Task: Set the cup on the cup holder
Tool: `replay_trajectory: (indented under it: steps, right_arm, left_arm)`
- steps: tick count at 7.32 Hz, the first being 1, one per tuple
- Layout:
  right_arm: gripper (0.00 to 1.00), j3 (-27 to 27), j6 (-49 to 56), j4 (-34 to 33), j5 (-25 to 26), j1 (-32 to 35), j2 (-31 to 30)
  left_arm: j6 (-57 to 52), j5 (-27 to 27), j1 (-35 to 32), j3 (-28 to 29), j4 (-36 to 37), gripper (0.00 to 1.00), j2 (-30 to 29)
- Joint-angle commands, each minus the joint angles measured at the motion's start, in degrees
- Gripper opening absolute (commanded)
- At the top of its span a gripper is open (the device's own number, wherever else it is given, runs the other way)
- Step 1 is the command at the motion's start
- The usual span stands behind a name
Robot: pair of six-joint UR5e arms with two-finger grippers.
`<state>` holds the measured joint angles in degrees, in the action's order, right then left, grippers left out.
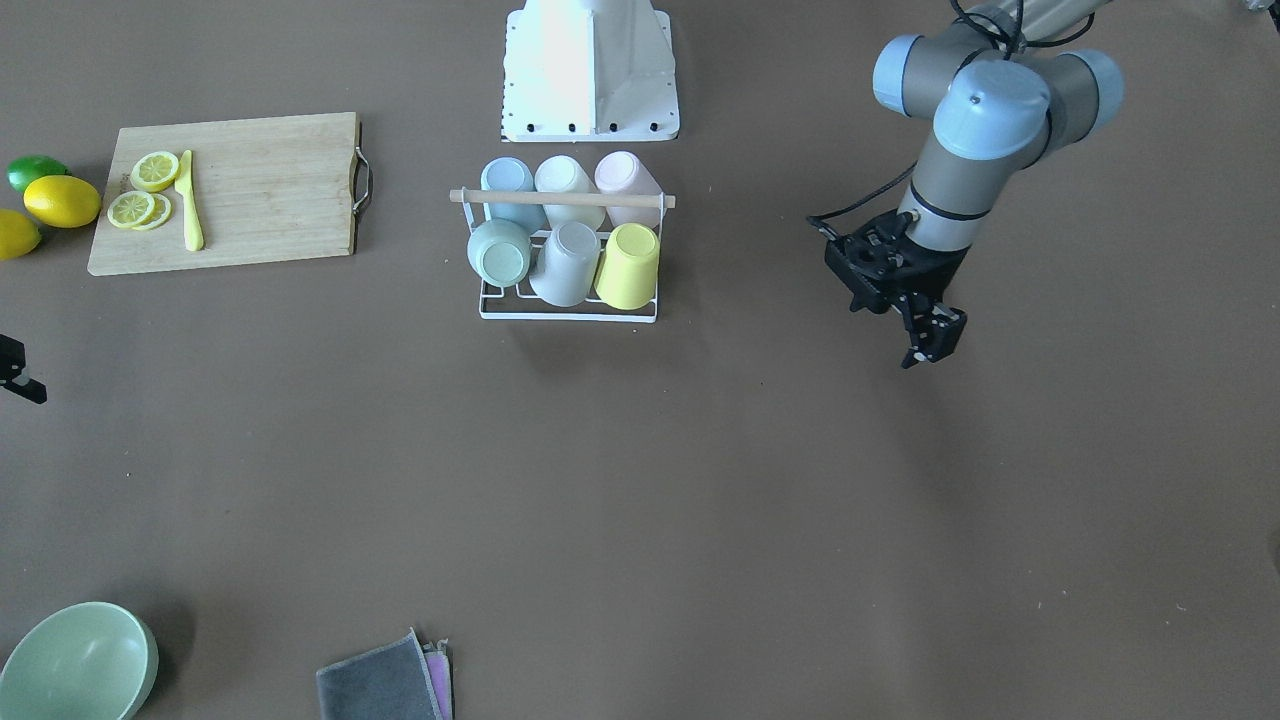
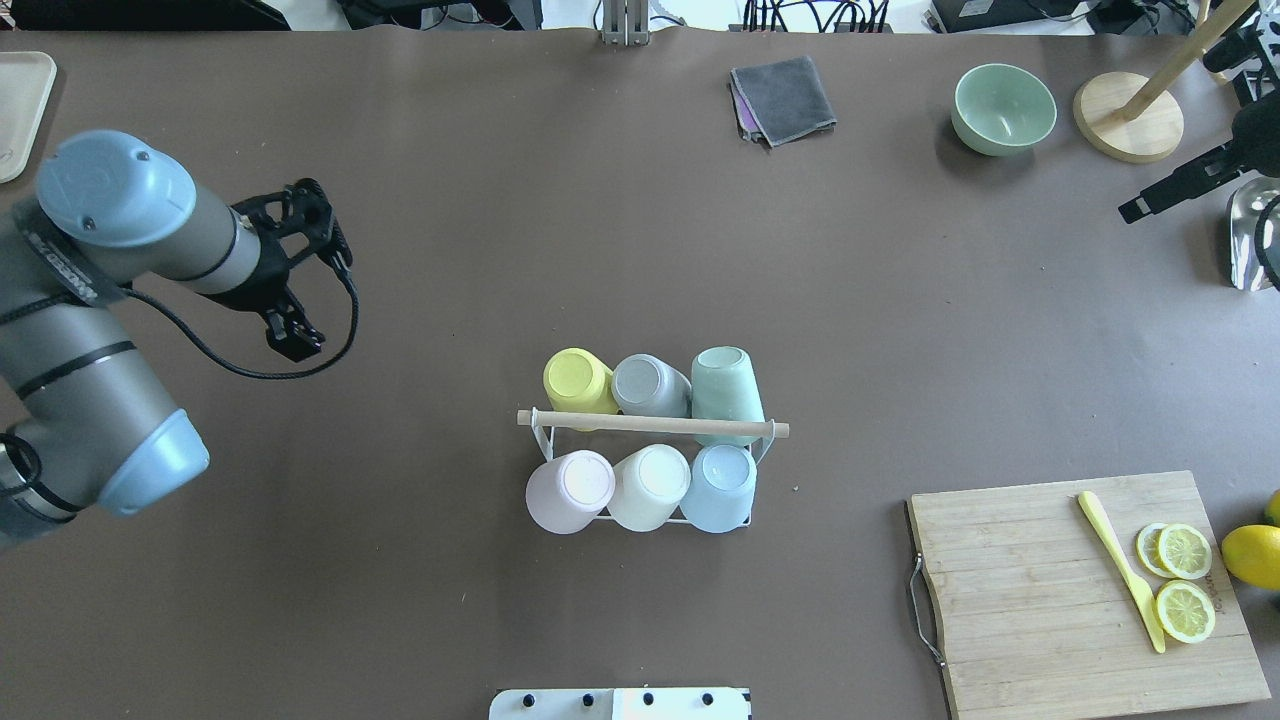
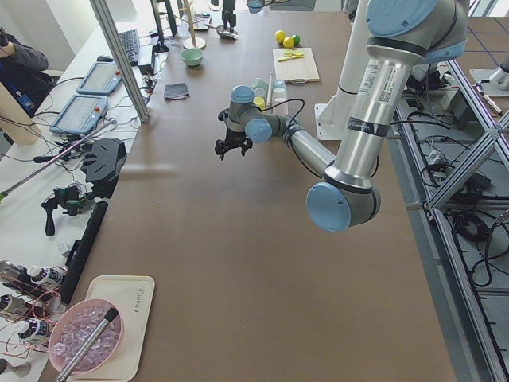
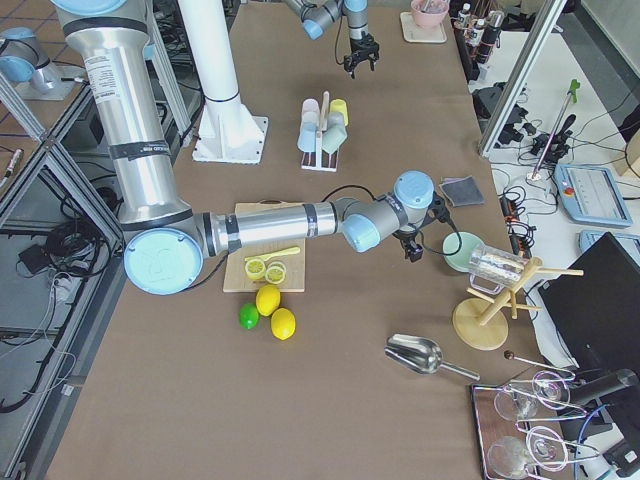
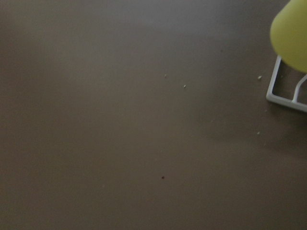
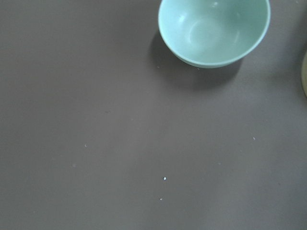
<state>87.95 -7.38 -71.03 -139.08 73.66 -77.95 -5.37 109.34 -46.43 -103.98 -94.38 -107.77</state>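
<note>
The cup holder, a white wire rack with a wooden rod on top, stands at mid-table. Several cups sit upside down on its prongs: yellow, grey and green in one row, pink, cream and blue in the other. My left gripper hangs empty and open above bare table, well off to the side of the rack. Its wrist view shows only the yellow cup and a rack corner. My right gripper sits at the table's far right edge near the green bowl; its jaws do not show clearly.
A wooden cutting board with lemon slices and a yellow knife lies on the right, with whole lemons beside it. A green bowl, a grey cloth and a wooden stand are at the far side.
</note>
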Motion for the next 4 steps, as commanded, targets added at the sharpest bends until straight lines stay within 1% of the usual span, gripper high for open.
replay_trajectory:
  steps: [1,2,3,4]
  right_arm:
    - [1.0,6.33,-0.36,-19.15,1.89,2.0,0.25]
    - [1.0,6.62,-0.27,-22.02,1.54,4.19,-0.62]
    - [1.0,6.71,-0.27,-24.13,1.53,6.56,-2.8]
    - [1.0,6.36,0.51,-26.94,1.53,9.1,-4.65]
  left_arm:
    - [0.53,4.09,-9.95,0.01,12.53,0.98,3.24]
    - [0.53,8.56,-14.69,0.7,12.21,0.98,6.23]
    - [0.62,11.83,-20.04,0.8,12.64,0.98,8.43]
    - [0.45,12.21,-25.49,0.63,12.65,0.98,11.41]
